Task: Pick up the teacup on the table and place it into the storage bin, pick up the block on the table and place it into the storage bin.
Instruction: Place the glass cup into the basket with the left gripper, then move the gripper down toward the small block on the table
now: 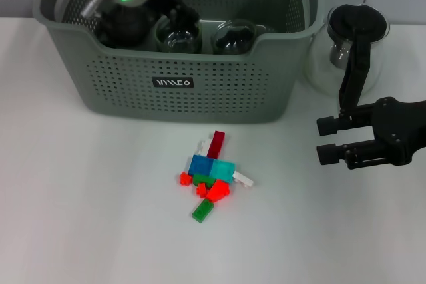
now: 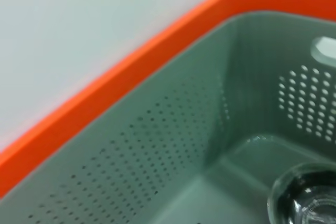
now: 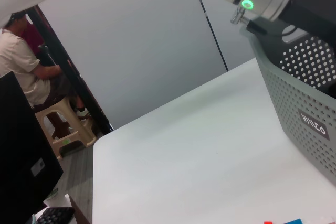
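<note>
The grey-green storage bin (image 1: 219, 98) stands at the back of the table. Inside it sit two glass teacups, one (image 1: 178, 38) at the middle and one (image 1: 234, 34) to its right. My left gripper (image 1: 176, 16) reaches down into the bin from the upper left and hangs right over the middle teacup. The left wrist view shows the bin's perforated inner wall (image 2: 157, 145), its orange rim (image 2: 121, 77) and a glass teacup (image 2: 304, 200) on the floor. A pile of coloured blocks (image 1: 212, 176) lies on the table in front of the bin. My right gripper (image 1: 329, 139) hovers open at the right, holding nothing.
A glass pot (image 1: 333, 64) with a black handle stands right of the bin, behind my right gripper. A dark round object (image 1: 123, 28) sits in the bin's left part. In the right wrist view, the bin's corner (image 3: 310, 103) and white tabletop (image 3: 199, 150) show.
</note>
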Tool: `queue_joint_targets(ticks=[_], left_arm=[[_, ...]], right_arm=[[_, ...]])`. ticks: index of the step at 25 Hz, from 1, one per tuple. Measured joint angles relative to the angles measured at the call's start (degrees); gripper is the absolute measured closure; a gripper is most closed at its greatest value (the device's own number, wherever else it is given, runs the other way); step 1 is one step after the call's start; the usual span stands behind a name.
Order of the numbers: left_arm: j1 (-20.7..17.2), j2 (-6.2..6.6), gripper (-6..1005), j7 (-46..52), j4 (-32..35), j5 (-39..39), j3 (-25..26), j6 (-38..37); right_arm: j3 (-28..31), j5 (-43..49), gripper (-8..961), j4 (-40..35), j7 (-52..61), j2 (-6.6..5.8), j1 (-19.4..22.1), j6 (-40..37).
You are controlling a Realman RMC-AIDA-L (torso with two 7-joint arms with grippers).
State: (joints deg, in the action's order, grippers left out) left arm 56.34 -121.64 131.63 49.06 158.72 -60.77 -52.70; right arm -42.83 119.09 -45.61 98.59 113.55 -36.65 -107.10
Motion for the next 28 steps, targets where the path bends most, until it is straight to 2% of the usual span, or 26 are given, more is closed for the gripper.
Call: queue_joint_targets(ticks=[5, 9, 12, 15, 21, 24, 28], left_arm=[[-3.7, -0.5, 556, 2.0, 8.7, -0.4, 0.1, -3.5], [-6.7, -1.53, 375, 3.0, 16.6, -0.5, 0.1, -7.8], [-9.0, -2.13, 244, 3.1, 23.4, -1.8, 0.3, -13.7], [-13.5, -2.62, 114, 2.6, 33.2, -8.4, 0.2, -20.9], [-23.6, -2.67, 114, -1.2, 46.9, -27.2, 1.7, -30.6], [-28.4, -2.83, 114, -4.7, 49.9, -36.7, 2.9, -34.5], [-33.2, -2.96, 115, -12.6, 47.8, -49.4, 5.7, -41.5]], right_arm=[[0.4, -0.1, 265, -0.1, -0.1, -0.39, 0.0, -0.2], [0.4, -0.2, 265, -0.3, -0.2, -0.62, -0.2, -0.2], [0.4, -0.1, 264, -0.4, -0.2, -1.06, -0.3, -0.4], [0.4, -0.3, 264, -0.4, -0.2, -1.56, -0.3, -0.5], [0.3, -0.2, 264, -0.4, -1.1, -2.32, -0.4, -0.5], [0.1, -0.2, 264, -0.4, -1.1, -2.52, -0.4, -0.5], [-0.2, 0.0, 264, -0.4, -1.1, -2.63, -0.8, -0.5]])
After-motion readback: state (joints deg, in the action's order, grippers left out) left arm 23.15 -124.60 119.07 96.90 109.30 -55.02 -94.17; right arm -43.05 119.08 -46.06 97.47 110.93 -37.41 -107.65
